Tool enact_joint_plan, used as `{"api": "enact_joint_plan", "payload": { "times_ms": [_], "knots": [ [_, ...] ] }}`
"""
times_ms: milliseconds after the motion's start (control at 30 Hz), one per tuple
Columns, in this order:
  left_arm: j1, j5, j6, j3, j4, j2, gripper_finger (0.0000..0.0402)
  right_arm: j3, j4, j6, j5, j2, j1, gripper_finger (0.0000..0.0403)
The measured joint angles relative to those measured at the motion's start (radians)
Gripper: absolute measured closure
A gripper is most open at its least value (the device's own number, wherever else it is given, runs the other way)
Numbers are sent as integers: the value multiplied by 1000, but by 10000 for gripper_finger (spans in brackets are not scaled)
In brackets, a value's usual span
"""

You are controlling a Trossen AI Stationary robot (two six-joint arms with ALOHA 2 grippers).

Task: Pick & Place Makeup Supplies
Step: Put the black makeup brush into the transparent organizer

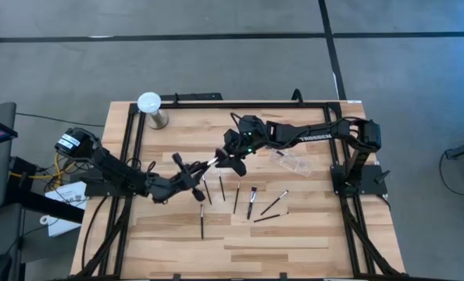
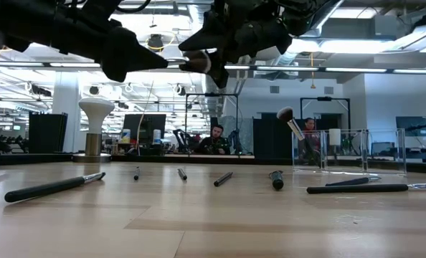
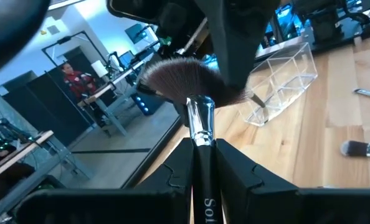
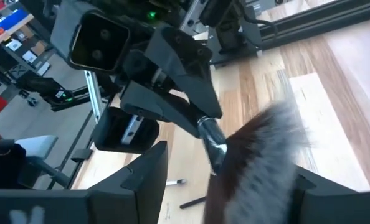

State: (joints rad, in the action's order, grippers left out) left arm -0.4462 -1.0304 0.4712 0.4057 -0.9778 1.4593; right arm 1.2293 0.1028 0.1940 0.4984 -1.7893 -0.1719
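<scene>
A fan brush (image 3: 200, 118) with a dark handle, silvery ferrule and wide reddish-brown fan head is held in the air above the table's middle. My left gripper (image 1: 194, 173) is shut on its handle. My right gripper (image 4: 228, 165) is open, and its fingers stand on either side of the fan head (image 4: 260, 149); I cannot tell whether they touch it. Several other thin brushes (image 1: 237, 197) lie flat on the wood below and nearer the near edge. One more brush (image 2: 288, 118) stands in the clear box (image 1: 290, 161). My left gripper pinches the fan brush's dark handle (image 3: 202, 168) between its two fingers, just behind the silvery ferrule. The fingers come level from the table's left and lie along the handle. The brush is lifted clear and roughly level, with its fan head pointing toward my right gripper.
A white globe on a metal base (image 1: 150, 105) stands near the far left corner. The clear box sits right of centre, under my right arm. Black rails (image 1: 130, 140) frame the table. Bare wood (image 1: 294, 250) lies along the near edge. A person (image 2: 214, 137) sits in the room beyond.
</scene>
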Motion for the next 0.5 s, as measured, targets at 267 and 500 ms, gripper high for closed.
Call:
{"api": "enact_joint_plan", "payload": {
  "times_ms": [267, 500],
  "knots": [
    [12, 33, 4, -1, -15, 0, 357, 0, 25, 0, -1, 0, 0, 271],
    [17, 41, 5, -1, -18, 0, 346, 0, 26, 0, 3, 0, 0, 353]
  ]
}}
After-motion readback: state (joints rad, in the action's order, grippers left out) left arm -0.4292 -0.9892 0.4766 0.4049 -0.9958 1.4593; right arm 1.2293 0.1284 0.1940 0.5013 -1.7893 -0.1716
